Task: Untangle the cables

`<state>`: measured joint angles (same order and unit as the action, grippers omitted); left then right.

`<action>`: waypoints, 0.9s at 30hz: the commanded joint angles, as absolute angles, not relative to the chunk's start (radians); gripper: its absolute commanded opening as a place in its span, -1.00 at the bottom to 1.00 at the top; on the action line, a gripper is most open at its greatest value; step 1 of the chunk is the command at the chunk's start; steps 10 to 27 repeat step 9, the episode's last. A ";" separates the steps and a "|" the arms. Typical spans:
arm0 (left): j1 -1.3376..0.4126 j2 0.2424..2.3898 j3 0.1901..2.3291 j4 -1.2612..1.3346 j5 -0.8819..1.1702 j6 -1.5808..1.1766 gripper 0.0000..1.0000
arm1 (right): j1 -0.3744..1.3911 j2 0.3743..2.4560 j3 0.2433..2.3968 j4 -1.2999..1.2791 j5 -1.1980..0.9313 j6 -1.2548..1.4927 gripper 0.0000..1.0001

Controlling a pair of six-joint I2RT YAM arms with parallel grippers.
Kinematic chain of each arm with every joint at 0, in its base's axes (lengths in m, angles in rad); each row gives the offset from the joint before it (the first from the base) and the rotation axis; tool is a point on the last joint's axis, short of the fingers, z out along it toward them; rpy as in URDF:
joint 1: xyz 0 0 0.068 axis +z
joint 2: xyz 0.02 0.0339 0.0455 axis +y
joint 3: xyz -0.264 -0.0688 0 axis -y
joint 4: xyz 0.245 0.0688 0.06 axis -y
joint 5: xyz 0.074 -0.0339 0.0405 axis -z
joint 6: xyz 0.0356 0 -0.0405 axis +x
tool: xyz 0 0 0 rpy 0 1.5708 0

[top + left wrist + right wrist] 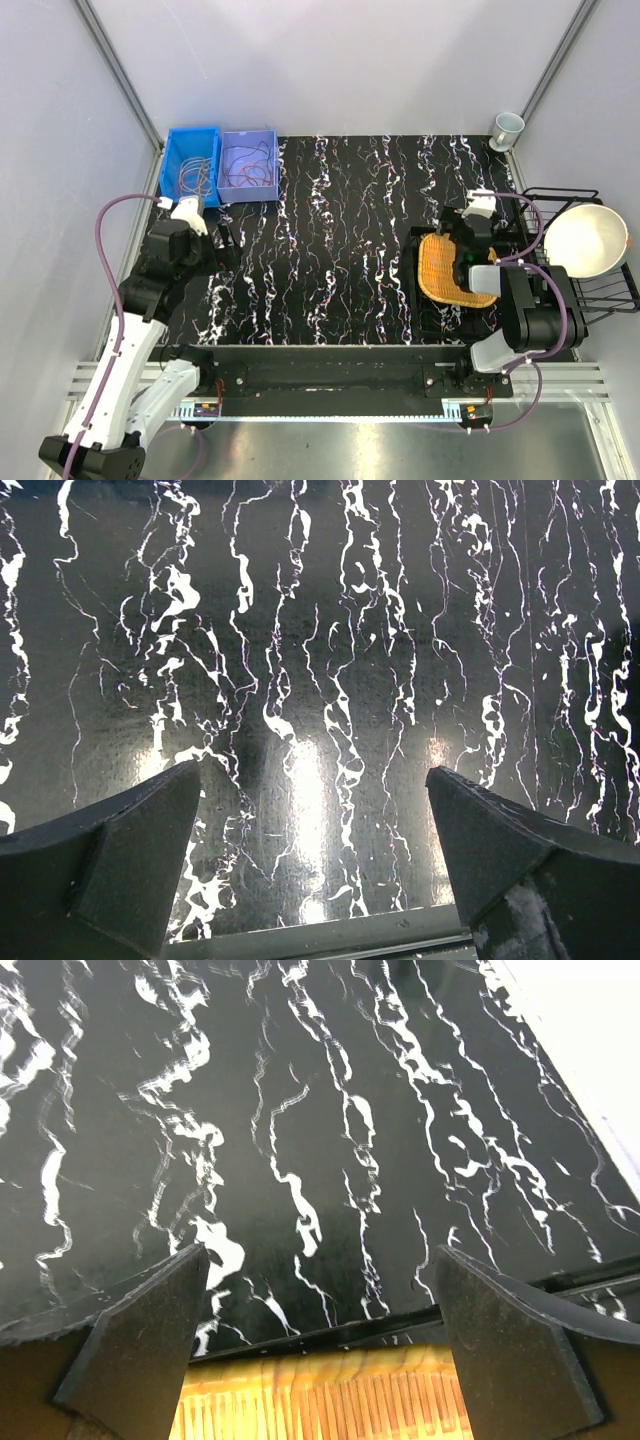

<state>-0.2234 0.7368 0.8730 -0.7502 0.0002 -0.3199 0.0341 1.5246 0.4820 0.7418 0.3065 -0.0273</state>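
Cables (248, 168) heaped in blue bin (193, 130) and lilac bin (248, 132), far left; single strands hard to separate. Left gripper (315, 780) spread wide, empty, low over table (330, 250) near bins. Right gripper (320, 1260) likewise agape, empty, over wicker tray (330, 1400) edge.

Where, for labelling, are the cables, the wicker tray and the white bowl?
cables (250, 168): top external view, loops inside the lavender bin (248, 133).
wicker tray (438, 270): top external view, bare left part.
white bowl (583, 240): top external view, inner middle.
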 commanded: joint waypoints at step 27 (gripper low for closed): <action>-0.227 0.676 0.871 -0.712 -0.129 -0.336 0.97 | -0.028 1.554 0.365 1.071 0.209 0.051 0.99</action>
